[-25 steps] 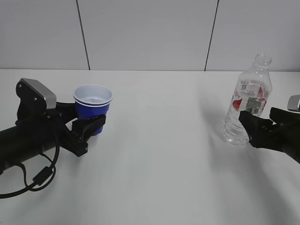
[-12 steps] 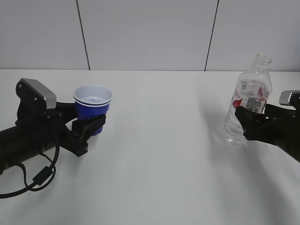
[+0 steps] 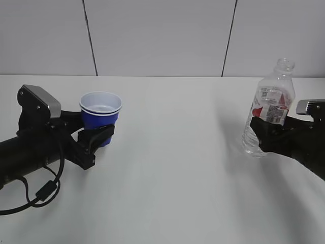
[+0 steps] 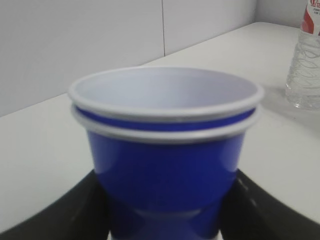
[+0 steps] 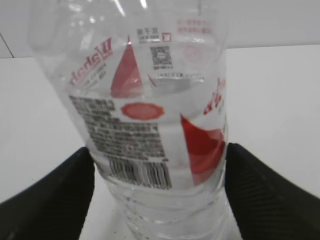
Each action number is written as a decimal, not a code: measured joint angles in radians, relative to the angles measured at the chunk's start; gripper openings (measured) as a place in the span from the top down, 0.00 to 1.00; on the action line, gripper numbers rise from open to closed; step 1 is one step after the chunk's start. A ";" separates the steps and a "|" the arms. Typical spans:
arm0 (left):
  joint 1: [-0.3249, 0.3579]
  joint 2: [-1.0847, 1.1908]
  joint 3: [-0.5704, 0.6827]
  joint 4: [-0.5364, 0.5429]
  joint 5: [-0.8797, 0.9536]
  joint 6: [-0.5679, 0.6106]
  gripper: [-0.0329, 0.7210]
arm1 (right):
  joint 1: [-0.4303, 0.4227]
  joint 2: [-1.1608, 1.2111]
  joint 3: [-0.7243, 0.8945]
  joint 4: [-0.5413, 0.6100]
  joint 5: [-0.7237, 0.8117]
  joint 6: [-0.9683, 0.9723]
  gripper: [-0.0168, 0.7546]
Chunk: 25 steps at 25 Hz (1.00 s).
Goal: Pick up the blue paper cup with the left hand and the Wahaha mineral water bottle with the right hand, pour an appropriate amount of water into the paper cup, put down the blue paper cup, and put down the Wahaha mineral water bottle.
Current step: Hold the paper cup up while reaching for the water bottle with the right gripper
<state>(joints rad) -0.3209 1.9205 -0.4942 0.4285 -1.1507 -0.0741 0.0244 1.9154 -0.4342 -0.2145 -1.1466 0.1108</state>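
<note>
The blue paper cup (image 3: 100, 114), with a doubled white rim, is held above the white table at the left. My left gripper (image 3: 99, 136) is shut on its lower part. In the left wrist view the cup (image 4: 165, 165) fills the frame with a black finger (image 4: 90, 210) pressed on each side. The Wahaha mineral water bottle (image 3: 271, 101) stands upright and capless at the right, part full. My right gripper (image 3: 258, 134) is open around its lower body. In the right wrist view the bottle (image 5: 145, 115) sits between the two fingers (image 5: 60, 195), close on both sides.
The white table (image 3: 172, 168) runs back to a pale panelled wall (image 3: 162, 35). A black cable (image 3: 43, 190) hangs from the left arm near the front left. The bottle also shows at the far right of the left wrist view (image 4: 305, 65).
My right gripper has moved left and forward, so its fingers now lie on both sides of the bottle. The left gripper and the cup have not moved.
</note>
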 joint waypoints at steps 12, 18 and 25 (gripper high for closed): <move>0.000 0.000 0.000 0.000 0.000 0.000 0.36 | 0.000 0.000 0.000 -0.015 0.000 0.020 0.11; 0.000 0.000 0.000 0.000 0.000 0.000 0.36 | 0.000 0.002 -0.009 -0.001 0.000 -0.008 0.10; 0.000 0.000 0.000 0.000 0.000 0.000 0.37 | 0.000 0.002 -0.020 0.015 0.000 -0.012 0.11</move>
<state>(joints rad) -0.3209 1.9205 -0.4942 0.4285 -1.1507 -0.0741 0.0244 1.9178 -0.4541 -0.1999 -1.1466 0.0992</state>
